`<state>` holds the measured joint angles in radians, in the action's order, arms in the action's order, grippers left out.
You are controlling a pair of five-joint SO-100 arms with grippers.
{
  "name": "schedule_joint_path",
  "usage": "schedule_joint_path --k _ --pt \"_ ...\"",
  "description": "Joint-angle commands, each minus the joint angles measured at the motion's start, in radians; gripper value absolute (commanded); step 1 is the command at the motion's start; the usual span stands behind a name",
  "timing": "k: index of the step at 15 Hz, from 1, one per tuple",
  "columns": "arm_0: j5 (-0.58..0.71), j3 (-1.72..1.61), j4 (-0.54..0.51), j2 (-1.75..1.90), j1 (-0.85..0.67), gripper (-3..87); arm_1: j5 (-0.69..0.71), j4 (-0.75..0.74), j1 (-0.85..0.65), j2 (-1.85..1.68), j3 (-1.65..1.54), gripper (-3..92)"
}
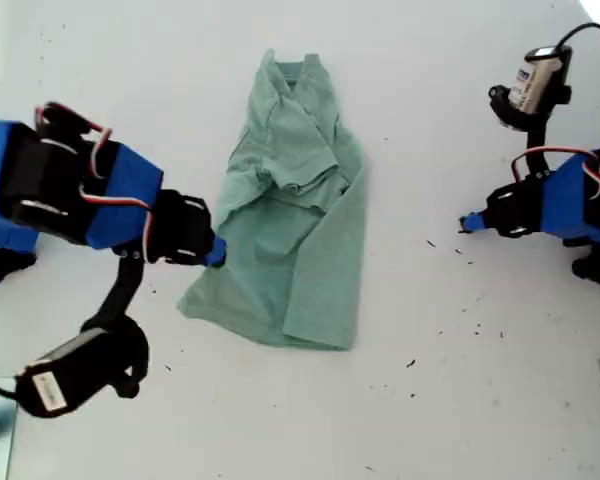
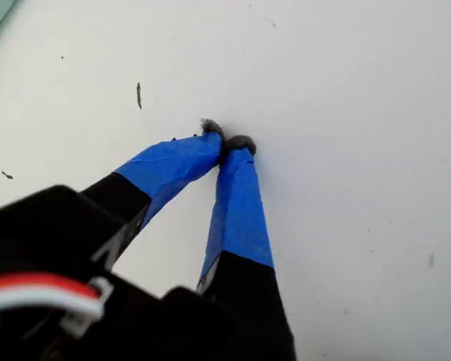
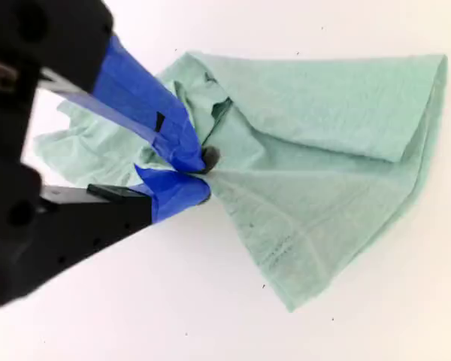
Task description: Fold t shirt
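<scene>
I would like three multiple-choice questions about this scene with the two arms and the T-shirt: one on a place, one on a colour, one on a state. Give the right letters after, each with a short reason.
1. Where is my first gripper?
A. On the t shirt's collar
B. Over bare table, apart from the t shirt
C. Under the t shirt

2. What colour is the t shirt?
A. Pale green
B. Red
C. Black

3. What is my second gripper doing?
A. Open wide above the table
B. Shut on nothing, away from the cloth
C. Shut on an edge of the t shirt

Answers: 1 B, the first wrist view shows its tips together over white table, the cloth only at a far corner. 2 A, both views of the cloth show it pale green. 3 C, the second wrist view shows the blue tips pinching the fabric.
</scene>
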<state>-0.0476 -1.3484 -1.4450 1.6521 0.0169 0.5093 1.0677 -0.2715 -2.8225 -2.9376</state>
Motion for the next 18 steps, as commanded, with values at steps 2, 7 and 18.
schedule_joint_path --k 2,7,18 --pt "0.074 0.393 0.169 -0.316 0.035 -0.2 -0.017 0.006 0.014 -0.009 -0.006 2.5" --pt "0.091 0.439 0.529 -0.661 0.018 8.4 -0.015 0.006 0.014 -0.012 -0.006 2.5" --pt "0.161 -0.054 0.244 0.242 -0.063 18.8 -0.014 0.009 0.012 -0.021 -0.009 2.5"
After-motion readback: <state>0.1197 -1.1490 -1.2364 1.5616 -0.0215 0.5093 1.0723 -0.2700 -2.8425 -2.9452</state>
